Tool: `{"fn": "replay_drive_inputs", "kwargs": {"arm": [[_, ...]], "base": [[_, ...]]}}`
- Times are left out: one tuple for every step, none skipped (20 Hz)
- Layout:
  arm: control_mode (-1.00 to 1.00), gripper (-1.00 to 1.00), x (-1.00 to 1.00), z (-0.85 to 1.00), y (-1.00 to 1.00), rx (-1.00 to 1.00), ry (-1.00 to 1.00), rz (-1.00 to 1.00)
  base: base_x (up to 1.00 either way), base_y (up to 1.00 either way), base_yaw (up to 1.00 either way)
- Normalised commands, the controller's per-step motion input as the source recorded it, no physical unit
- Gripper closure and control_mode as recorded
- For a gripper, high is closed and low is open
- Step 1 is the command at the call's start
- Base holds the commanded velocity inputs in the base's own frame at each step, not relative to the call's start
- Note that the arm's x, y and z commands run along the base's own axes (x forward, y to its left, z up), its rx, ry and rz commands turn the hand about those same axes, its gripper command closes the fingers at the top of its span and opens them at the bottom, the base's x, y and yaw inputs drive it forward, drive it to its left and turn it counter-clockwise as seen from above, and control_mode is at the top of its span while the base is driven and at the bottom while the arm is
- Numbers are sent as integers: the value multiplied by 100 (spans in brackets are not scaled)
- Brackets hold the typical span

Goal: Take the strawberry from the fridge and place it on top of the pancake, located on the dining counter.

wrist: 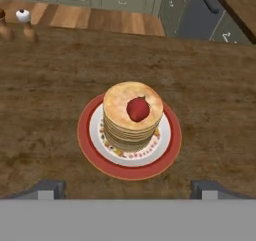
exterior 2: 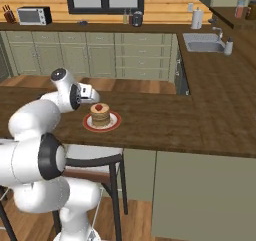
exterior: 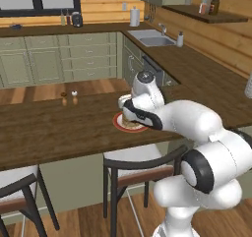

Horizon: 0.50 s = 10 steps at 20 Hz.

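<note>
The strawberry (wrist: 138, 109) is sitting on top of the pancake (wrist: 132, 120), just right of the stack's centre, with nothing gripping it. The pancake is resting on a red plate (wrist: 95, 152) on the dark wooden table (wrist: 45, 95). The hand (wrist: 129, 189) is hovering above, fingers (wrist: 46, 190) spread wide at seven and five o'clock of the plate. Two small shakers (exterior: 69, 94) are standing close together at ten o'clock.
</note>
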Motion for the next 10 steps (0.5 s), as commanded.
{"fn": "replay_drive_inputs", "kwargs": {"arm": [[-100, -100, -100, 63, 0, 0, -12, 0], [-100, -100, -100, 63, 0, 0, -12, 0], [-100, -100, -100, 61, 0, 0, -13, 0], [-100, -100, -100, 67, 0, 0, -10, 0], [-100, -100, -100, 72, 0, 0, -9, 0], [-100, -100, -100, 74, 5, 0, -7, 0], [-100, -100, -100, 72, 10, 0, -3, 0], [-100, -100, -100, 71, 18, 0, 0, 0], [-100, -100, -100, 70, 29, 0, 0, 0], [-100, -100, -100, 72, 33, 0, 0, 0]], "base": [[0, 0, 0], [0, 0, 0], [0, 0, 0], [0, 0, 0], [0, 0, 0], [0, 0, 0], [0, 0, 0], [0, 0, 0], [0, 0, 0], [0, 0, 0]]}}
